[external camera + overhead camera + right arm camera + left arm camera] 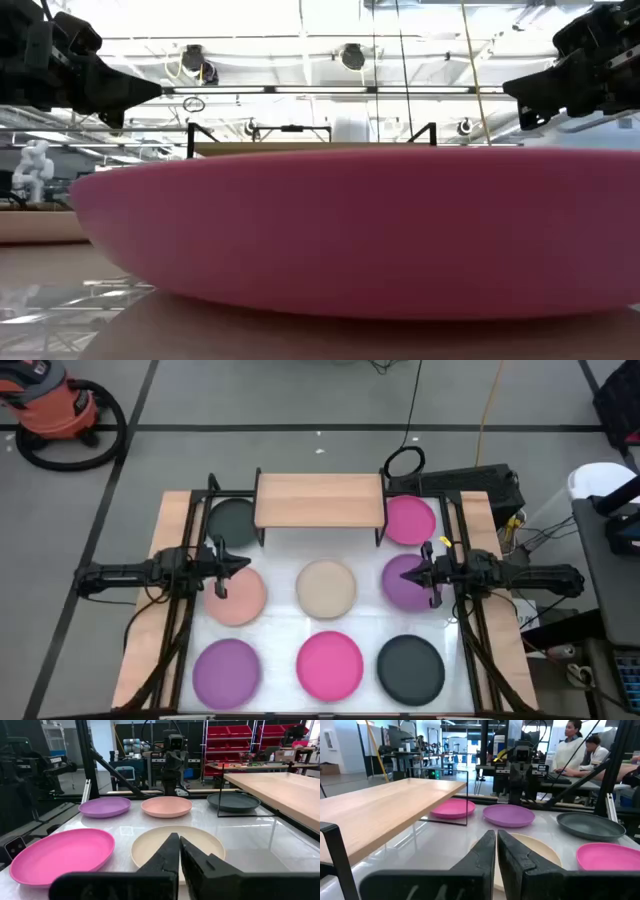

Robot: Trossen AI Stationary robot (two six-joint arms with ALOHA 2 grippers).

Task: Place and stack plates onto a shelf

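Eight plates lie flat on the white table. In the high view a black plate (232, 518) is left of the shelf (320, 500) and a magenta plate (410, 520) is right of it. The middle row holds a salmon plate (238, 595), a beige plate (326, 586) and a purple plate (400, 585). The near row holds purple (226, 668), magenta (330, 662) and black (410, 666). My left gripper (243, 564) (496, 845) hovers shut above the salmon plate. My right gripper (408, 574) (179, 847) hovers shut above the middle-row purple plate. The shelf's wooden board (380, 810) is bare.
The two grippers face each other across the beige plate (150, 845). In the low view the near magenta plate (350, 230) fills most of the picture and both arms (80, 80) (570, 70) are held high. People sit beyond the table (580, 750). A black frame flanks the table sides.
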